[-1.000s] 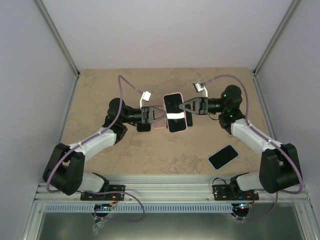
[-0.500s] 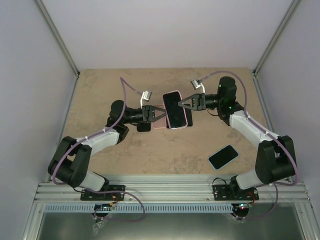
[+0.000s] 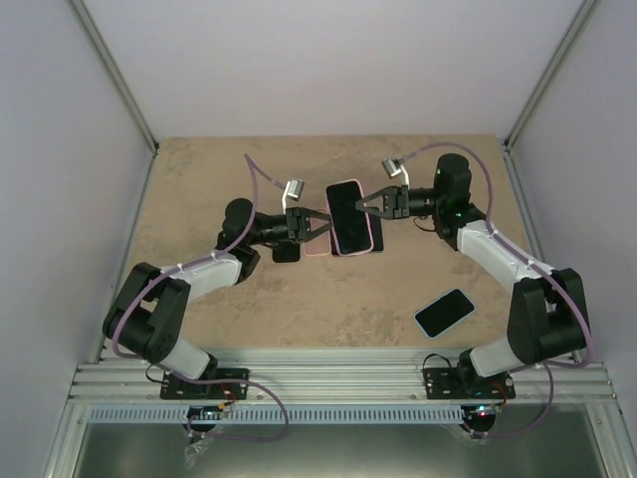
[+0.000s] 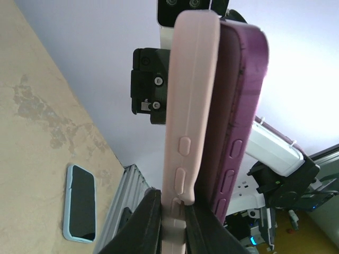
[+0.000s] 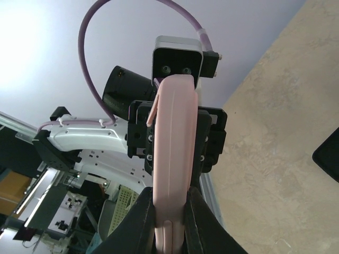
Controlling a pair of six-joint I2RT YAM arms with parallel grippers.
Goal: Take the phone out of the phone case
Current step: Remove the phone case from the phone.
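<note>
Fingers [image 4: 149,222] of my left gripper [image 3: 318,227] pinch the pink phone case [image 4: 190,95], my right gripper [image 3: 361,207] clamps its opposite edge, mid-air at overhead centre; I reckon the lip flexes, while the stiff, slippery phone [image 4: 241,106] needs holding by its edges.

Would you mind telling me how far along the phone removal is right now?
Done: the pink case and purple phone are held above the table, the case wall peeled off the phone where the left gripper pinches it. In hand: the right gripper clamps the opposite, still-cased edge. Left: pulling the phone fully free.
</note>
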